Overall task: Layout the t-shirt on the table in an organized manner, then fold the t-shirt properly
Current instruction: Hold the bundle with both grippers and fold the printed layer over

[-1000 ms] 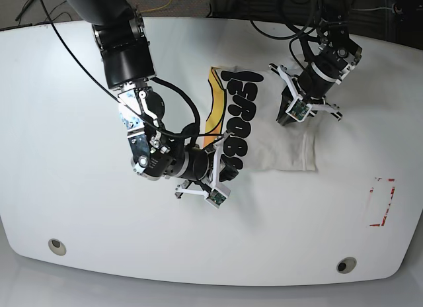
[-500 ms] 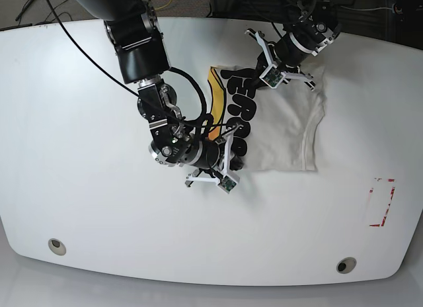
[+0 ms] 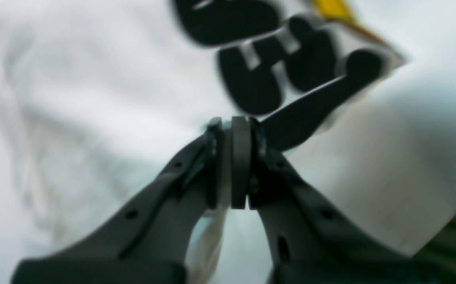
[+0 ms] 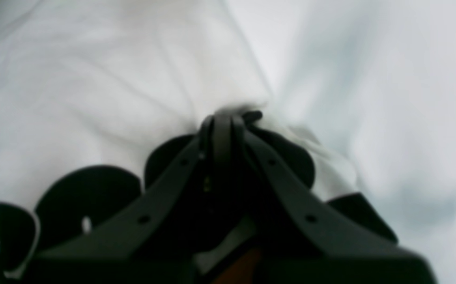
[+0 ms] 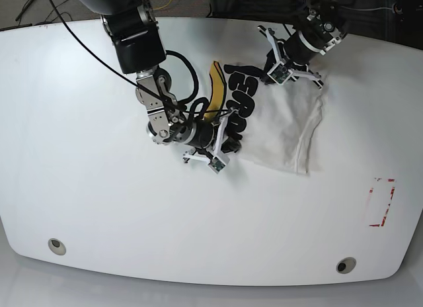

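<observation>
Both pincers clenched on t-shirt [image 5: 277, 125]: left pincer [image 5: 272, 67] toward table's [image 5: 79, 188] far edge, right pincer [image 5: 228, 143] mid-table.

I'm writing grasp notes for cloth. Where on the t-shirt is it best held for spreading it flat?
By two edge points far apart, as now: right gripper at the printed near edge, left gripper at the far edge. The t-shirt lies mostly flat on the table, so low side approaches probably pinch fewer layers.
</observation>
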Available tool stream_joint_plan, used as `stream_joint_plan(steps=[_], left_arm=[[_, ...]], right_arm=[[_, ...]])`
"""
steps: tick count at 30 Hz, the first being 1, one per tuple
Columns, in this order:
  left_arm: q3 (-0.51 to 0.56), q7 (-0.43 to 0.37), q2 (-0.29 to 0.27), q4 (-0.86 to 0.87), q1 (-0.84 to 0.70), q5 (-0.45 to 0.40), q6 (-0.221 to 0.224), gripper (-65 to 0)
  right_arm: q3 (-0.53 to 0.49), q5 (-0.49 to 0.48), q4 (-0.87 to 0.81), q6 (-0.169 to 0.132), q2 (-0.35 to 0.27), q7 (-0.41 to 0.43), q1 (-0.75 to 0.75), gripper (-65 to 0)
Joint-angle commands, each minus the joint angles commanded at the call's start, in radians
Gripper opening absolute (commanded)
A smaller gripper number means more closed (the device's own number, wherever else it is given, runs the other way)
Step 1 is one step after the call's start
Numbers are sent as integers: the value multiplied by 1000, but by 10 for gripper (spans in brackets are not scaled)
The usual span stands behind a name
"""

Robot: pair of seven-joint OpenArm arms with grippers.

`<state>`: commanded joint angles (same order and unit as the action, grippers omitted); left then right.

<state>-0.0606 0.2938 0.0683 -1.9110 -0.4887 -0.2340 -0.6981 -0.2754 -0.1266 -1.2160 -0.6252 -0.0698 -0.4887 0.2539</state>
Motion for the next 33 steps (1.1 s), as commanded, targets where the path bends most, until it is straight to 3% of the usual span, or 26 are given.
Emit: stream_joint_plan(steps=[7, 14, 24, 30, 33], left_arm=[[-2, 0, 89, 9, 11, 0, 0, -623], [-9, 0, 130, 34, 38, 0, 0, -623], [-97, 0, 129, 97, 110, 3, 0, -623], [-144, 0, 126, 95, 181, 5, 0, -623], [-144, 0, 124, 94, 207, 5, 0, -623]], right_arm=[[3, -2, -212, 11, -63, -92, -135, -650], [34, 8, -422, 12, -61, -184, -288, -650], [52, 8, -592, 14, -58, -247, -384, -650], [55, 8, -667, 51, -66, -262, -379, -650], [55, 9, -686, 52, -66, -264, -354, -650]])
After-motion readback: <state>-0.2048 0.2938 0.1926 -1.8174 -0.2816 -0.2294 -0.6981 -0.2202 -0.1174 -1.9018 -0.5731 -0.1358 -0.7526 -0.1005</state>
